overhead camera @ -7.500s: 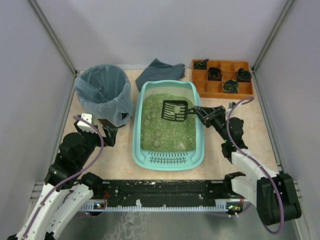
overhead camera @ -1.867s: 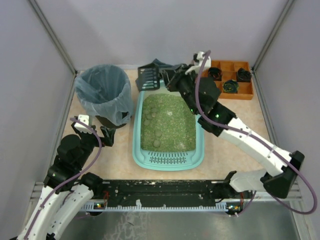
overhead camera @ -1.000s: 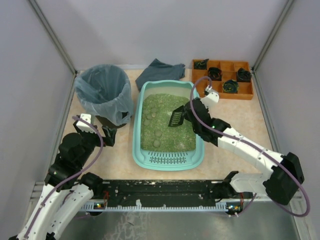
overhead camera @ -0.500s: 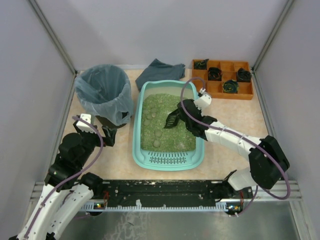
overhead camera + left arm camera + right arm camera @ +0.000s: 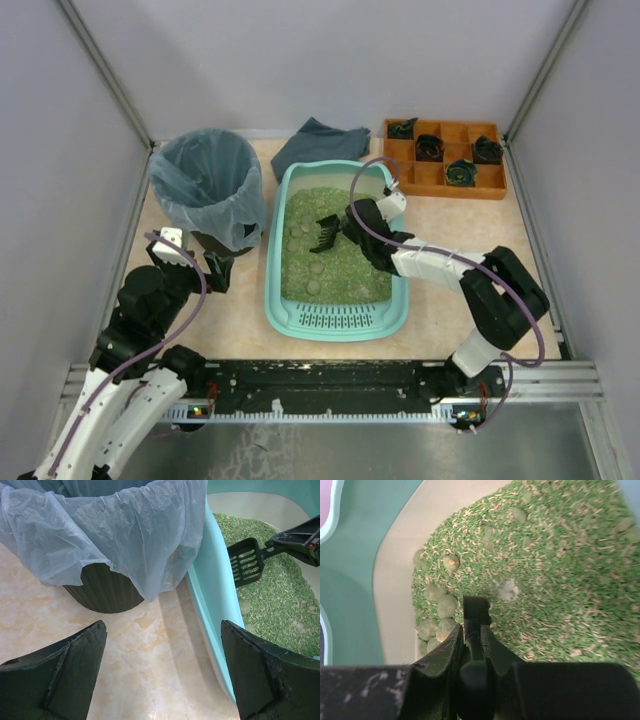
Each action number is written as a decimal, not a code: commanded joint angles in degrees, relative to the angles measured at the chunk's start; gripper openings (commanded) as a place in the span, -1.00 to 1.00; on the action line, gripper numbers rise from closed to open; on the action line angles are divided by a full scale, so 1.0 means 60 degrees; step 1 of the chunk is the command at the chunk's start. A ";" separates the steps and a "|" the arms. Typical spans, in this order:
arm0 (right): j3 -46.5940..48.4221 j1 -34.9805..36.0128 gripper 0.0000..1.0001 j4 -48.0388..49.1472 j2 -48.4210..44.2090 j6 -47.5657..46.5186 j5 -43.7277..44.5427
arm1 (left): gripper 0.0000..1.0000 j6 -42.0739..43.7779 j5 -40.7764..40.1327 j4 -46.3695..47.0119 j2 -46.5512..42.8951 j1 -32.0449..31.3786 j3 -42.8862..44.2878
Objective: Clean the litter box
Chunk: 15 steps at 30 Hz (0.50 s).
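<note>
The turquoise litter box [image 5: 336, 320] lies mid-table, its slotted grille at the near end, filled with green litter and several pale clumps [image 5: 302, 238] along its left side. My right gripper [image 5: 352, 222] is shut on the handle of a black slotted scoop [image 5: 325, 233], held edge-on low over the litter just right of the clumps. In the right wrist view the scoop [image 5: 476, 611] points at the clumps [image 5: 440, 605]. It also shows in the left wrist view [image 5: 246, 562]. My left gripper [image 5: 190, 262] is open and empty, well above the table between the bin and the box.
A round black bin [image 5: 207, 188] lined with a bluish bag stands left of the box. A grey cloth [image 5: 320, 143] lies behind the box. An orange compartment tray [image 5: 443, 158] with dark items sits at the back right. Grey walls close in both sides.
My right arm swung the scoop from higher over the box down into the litter and moved it left toward the clumps. The left arm has not moved.
</note>
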 commanded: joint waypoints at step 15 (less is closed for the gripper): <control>0.0652 -0.0022 -1.00 0.1982 0.1802 0.0886 -0.2167 | 1.00 0.0021 0.0006 0.0230 -0.0040 0.0050 0.0009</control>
